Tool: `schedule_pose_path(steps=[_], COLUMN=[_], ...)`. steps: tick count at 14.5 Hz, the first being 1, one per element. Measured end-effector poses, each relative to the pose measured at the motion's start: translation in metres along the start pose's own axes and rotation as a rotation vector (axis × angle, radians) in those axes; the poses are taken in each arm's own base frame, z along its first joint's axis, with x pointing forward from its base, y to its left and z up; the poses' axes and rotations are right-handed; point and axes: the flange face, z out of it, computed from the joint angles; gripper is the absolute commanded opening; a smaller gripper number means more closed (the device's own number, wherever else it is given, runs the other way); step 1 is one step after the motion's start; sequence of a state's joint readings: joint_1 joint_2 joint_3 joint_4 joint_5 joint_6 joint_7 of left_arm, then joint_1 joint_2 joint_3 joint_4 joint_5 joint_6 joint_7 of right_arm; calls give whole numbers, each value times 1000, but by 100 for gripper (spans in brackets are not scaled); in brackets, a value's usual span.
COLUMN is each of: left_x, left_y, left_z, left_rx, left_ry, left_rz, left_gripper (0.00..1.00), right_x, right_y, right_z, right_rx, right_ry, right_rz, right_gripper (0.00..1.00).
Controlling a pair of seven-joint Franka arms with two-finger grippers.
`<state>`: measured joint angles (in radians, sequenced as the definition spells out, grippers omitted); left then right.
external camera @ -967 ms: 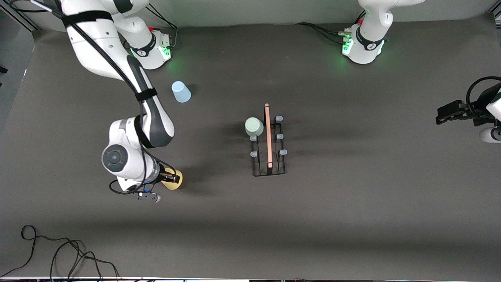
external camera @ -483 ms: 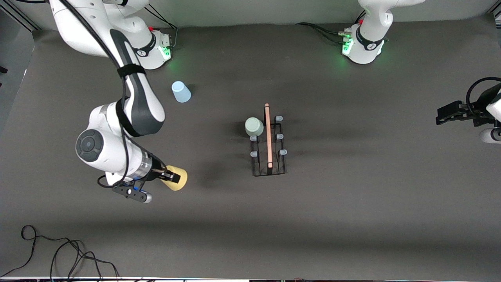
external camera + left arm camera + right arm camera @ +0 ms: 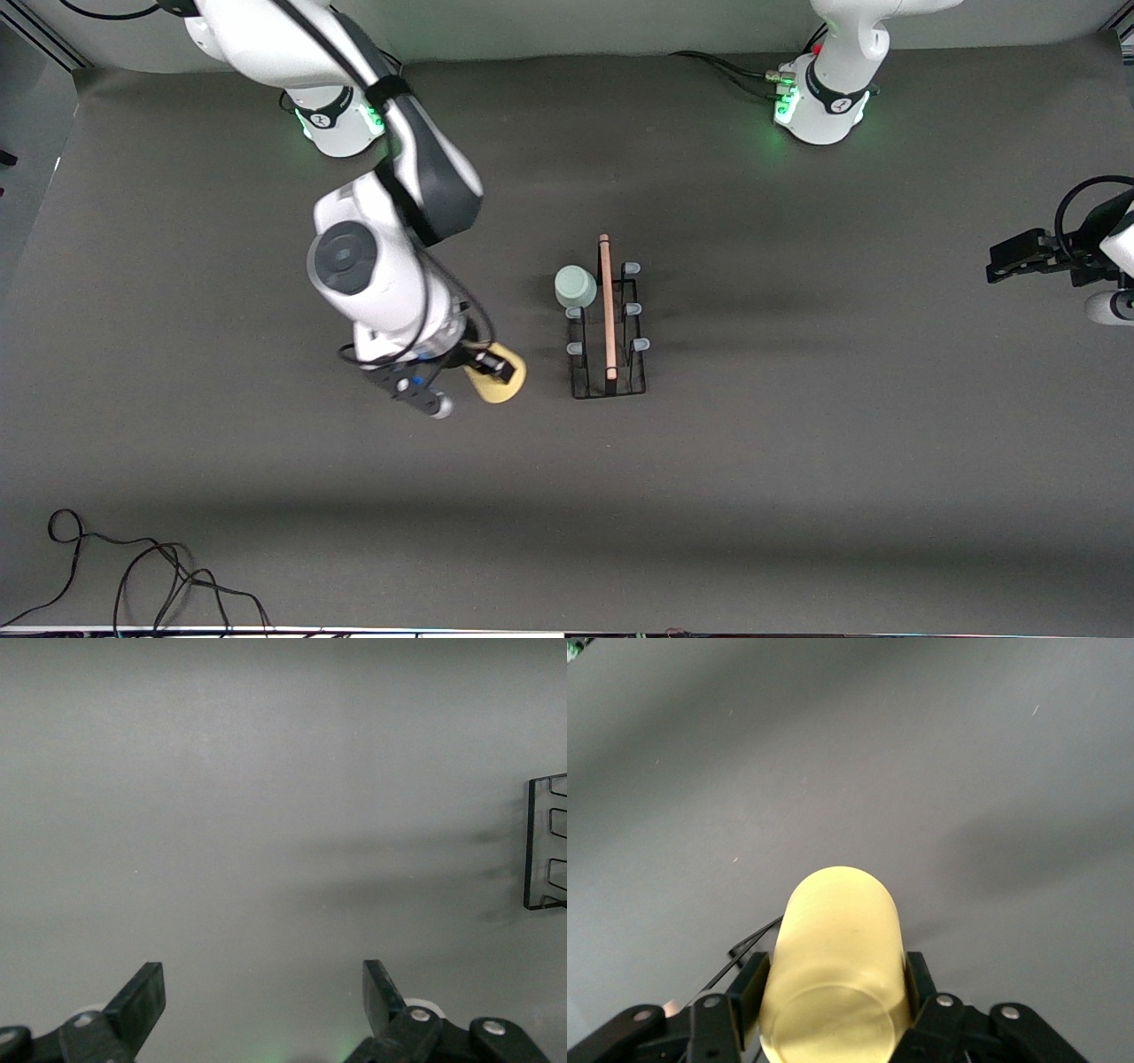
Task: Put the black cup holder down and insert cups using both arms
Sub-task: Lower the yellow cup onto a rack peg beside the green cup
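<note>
now the right gripper pinches the yellow cup beside the black cup holder; the left gripper waits spread.

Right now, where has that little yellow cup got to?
The yellow cup is up off the table, clamped in the right gripper, over the bare mat beside the black cup holder, toward the right arm's end of the table.

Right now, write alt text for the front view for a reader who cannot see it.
The right gripper carries the yellow cup above the table, beside the black cup holder, which already has a grey-green cup on one peg. The left gripper waits open at the left arm's end of the table.
</note>
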<state>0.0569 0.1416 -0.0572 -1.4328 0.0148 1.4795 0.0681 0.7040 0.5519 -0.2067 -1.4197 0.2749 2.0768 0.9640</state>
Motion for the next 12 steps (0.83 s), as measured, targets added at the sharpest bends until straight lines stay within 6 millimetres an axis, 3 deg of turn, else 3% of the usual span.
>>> schedule_pose_path(steps=[6,12], left_x=[0,0], left_y=[-1,-1], left_z=[0,0], left_rx=[0,0], left_ry=[-1,-1], left_rz=[-1,-1], left_gripper=[99,99], right_x=[-52,-70], right_y=[-39,-56], right_z=[43,54], right_rx=[-40,-11], right_ry=[29,55], right_rz=[72,89], right_gripper=[14,14])
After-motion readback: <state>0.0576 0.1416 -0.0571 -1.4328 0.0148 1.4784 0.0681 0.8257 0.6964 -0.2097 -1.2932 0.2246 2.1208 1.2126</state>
